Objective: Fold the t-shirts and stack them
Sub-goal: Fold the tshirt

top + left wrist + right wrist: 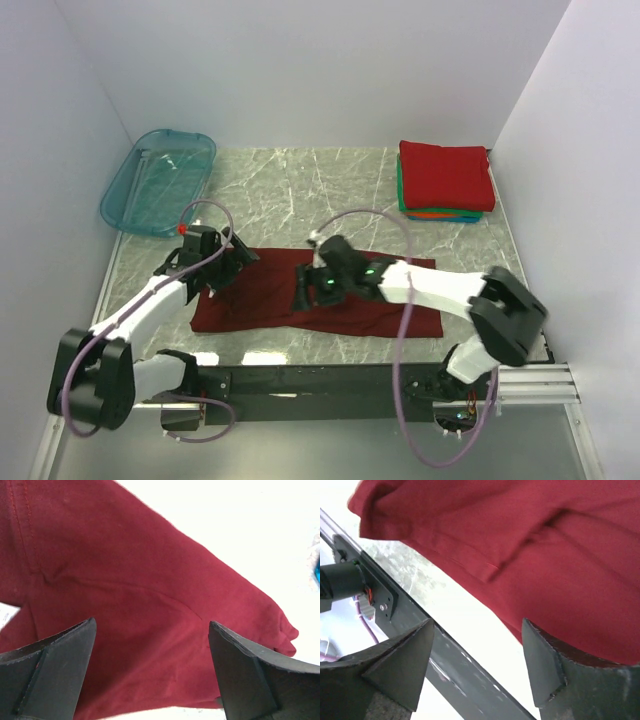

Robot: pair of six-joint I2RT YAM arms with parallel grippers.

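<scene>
A dark maroon t-shirt (270, 295) lies folded into a long band across the near part of the marble table (300, 190). My left gripper (228, 268) hovers over its left end, jaws wide open, nothing between them; the left wrist view shows only maroon cloth (150, 605) below the fingers (65, 655). My right gripper (305, 287) is over the shirt's middle, also open and empty, with cloth (545, 555) beside its fingertips (542, 655). A stack of folded t-shirts (444, 178), bright red on top with green, orange and blue beneath, sits at the back right.
A translucent teal plastic tub (160, 180) stands at the back left corner. White walls close in the table on three sides. The dark mounting rail (400, 380) runs along the near edge, also visible in the right wrist view as the rail (445, 655).
</scene>
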